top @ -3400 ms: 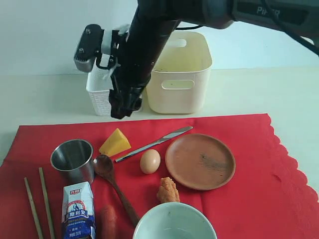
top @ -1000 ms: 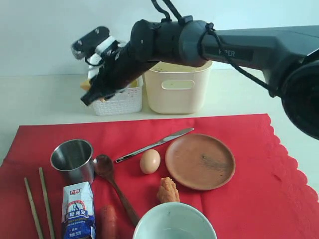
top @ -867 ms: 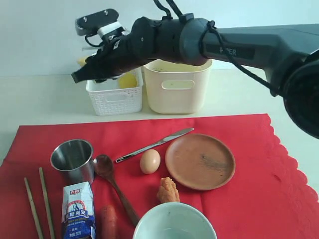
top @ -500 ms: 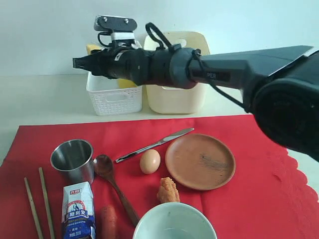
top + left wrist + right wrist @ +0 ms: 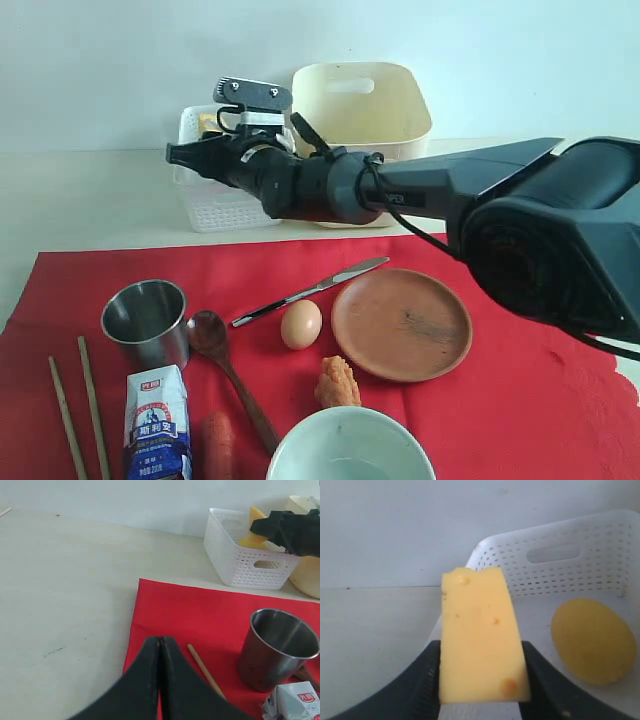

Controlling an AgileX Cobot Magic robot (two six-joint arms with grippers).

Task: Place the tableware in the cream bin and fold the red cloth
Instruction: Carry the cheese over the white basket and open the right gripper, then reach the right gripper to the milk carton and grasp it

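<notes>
Red cloth [image 5: 500,400] is shown spread flat and unfolded, with every piece of tableware lying on it: the steel cup [image 5: 147,320] near its left edge, the two chopsticks [image 5: 93,405] at its near left corner, the wooden spoon [image 5: 235,375] and knife [image 5: 310,290] towards its middle, the brown plate [image 5: 400,322] right of its middle, and the pale bowl [image 5: 350,445] at its near edge. An egg [image 5: 301,324], a carrot [image 5: 217,445] and a milk carton [image 5: 157,420] are also seen on the cloth. Beyond the cloth's far edge stands the cream bin [image 5: 385,110], in which no tableware can be made out. Also beyond that edge, a wedge of yellow cheese [image 5: 480,640] is pinched between the jaws of the right gripper [image 5: 481,680] at the rim of the white basket [image 5: 560,555], where a lemon [image 5: 592,640] already sits. The left gripper [image 5: 160,650] is pictured closed and empty above the cloth's left edge. Food is judged to be in sorting; the tableware and the folding are both judged not yet begun.
</notes>
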